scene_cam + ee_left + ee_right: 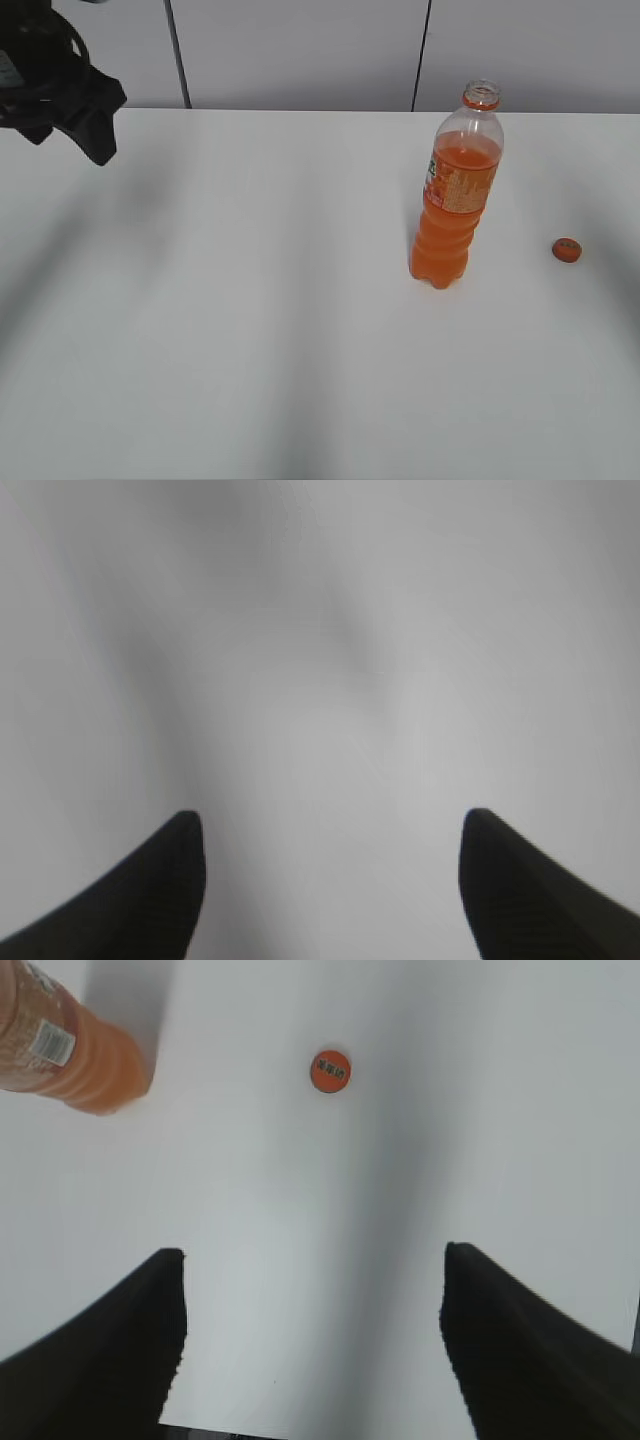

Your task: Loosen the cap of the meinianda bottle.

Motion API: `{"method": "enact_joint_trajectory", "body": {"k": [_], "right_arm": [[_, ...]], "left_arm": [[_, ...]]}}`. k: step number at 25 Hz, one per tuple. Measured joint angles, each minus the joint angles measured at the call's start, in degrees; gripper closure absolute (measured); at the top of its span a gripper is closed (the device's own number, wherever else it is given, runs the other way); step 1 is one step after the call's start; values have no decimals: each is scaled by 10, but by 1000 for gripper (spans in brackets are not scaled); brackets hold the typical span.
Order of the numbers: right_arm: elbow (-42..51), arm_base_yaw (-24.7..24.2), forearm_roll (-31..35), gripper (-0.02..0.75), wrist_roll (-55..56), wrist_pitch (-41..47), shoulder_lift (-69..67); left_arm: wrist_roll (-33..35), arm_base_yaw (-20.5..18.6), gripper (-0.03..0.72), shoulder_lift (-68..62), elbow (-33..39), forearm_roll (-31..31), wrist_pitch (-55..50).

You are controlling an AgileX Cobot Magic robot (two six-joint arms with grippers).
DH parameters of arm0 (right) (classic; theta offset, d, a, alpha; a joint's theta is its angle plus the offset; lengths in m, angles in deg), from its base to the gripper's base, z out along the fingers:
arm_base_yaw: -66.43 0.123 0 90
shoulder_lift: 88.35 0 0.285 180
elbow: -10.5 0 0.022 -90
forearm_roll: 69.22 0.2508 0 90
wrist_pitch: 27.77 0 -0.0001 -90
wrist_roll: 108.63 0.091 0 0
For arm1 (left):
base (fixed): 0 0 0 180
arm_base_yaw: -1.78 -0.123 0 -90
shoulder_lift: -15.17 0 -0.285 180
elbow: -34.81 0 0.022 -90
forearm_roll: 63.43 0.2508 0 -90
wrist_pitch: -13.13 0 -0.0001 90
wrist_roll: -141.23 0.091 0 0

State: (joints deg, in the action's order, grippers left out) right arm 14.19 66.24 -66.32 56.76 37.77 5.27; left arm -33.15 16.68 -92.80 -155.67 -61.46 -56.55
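Observation:
The meinianda bottle [455, 190] stands upright on the white table, right of the middle, with its mouth open and no cap on it. The orange cap [567, 250] lies flat on the table to the right of the bottle. In the right wrist view the cap [330, 1070] lies ahead of my open right gripper [314, 1260], and the bottle's lower body [70, 1050] is at the upper left. My left gripper [332, 820] is open and empty over bare table. The left arm [60, 80] is at the far upper left, away from the bottle.
The white table [250, 330] ends at a pale wall with dark seams at the back. Its near edge shows at the bottom of the right wrist view [300, 1430].

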Motion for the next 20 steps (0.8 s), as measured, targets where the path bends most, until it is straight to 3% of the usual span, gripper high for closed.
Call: {"method": "enact_joint_trajectory", "body": {"k": [6,14,20], "right_arm": [[40,0,11,146,-15,-1,56],[133,-33,2,149,-27,-58,98],[193,-37,54,150,-27,-79,113]], "left_arm": [[8,-40,204,25,0,5,-2],[23,-147,204,80,0,5,-2],[25,-166,204,169,62,3,0]]}}
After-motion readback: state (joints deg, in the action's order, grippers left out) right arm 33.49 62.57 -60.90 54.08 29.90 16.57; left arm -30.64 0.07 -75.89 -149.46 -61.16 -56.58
